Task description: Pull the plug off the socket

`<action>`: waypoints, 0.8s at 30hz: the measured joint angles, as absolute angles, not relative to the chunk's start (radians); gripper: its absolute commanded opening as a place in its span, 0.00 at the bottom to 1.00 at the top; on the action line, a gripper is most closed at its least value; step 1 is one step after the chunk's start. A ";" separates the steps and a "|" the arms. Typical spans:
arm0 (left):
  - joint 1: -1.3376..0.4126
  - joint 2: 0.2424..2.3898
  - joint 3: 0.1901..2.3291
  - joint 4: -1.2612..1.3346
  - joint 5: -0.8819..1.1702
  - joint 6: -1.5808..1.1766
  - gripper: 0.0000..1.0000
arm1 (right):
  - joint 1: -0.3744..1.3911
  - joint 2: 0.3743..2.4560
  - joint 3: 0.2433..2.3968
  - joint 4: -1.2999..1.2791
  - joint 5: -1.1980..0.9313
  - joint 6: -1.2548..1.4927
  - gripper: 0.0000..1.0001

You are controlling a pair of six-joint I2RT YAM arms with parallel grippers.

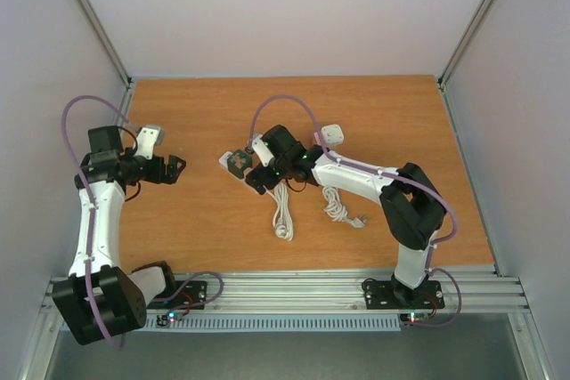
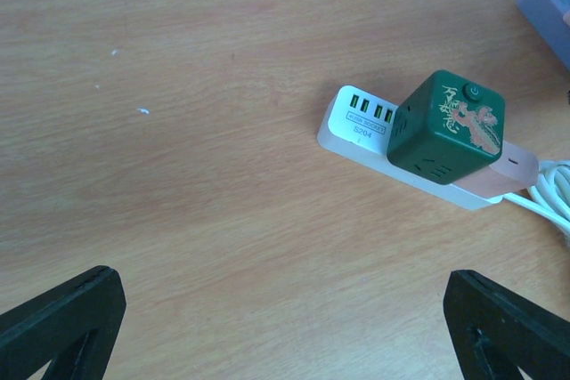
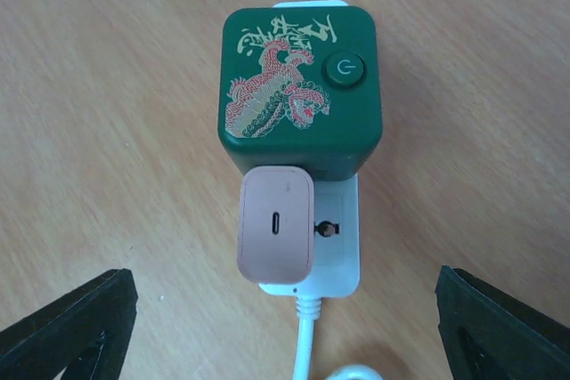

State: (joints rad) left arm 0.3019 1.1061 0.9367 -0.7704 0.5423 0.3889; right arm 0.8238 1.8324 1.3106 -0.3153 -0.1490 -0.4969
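Right hand (image 3: 283,313) wide open, over pink plug (image 3: 276,224)

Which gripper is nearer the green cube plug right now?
Right. The right gripper hangs open just to the right of the green cube plug; the left gripper sits well off to its left, open.

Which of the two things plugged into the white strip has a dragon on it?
The green cube, which also carries a round power button; the pink charger beside it, nearer the cord, is plain.

Left pincer (image 1: 178,168) and right pincer (image 1: 245,171) both gape wide (fingers (image 2: 62,318) far apart), angled inward toward each other.
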 measured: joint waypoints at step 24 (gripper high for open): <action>0.302 1.024 0.883 -0.668 0.572 0.347 1.00 | 0.824 2.030 1.304 -0.137 -0.175 -0.527 0.65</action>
State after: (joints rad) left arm 0.3019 1.0237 0.8825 -0.6682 0.5720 0.3466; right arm 0.8238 2.0296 1.3041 -0.1371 -0.1749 -0.5266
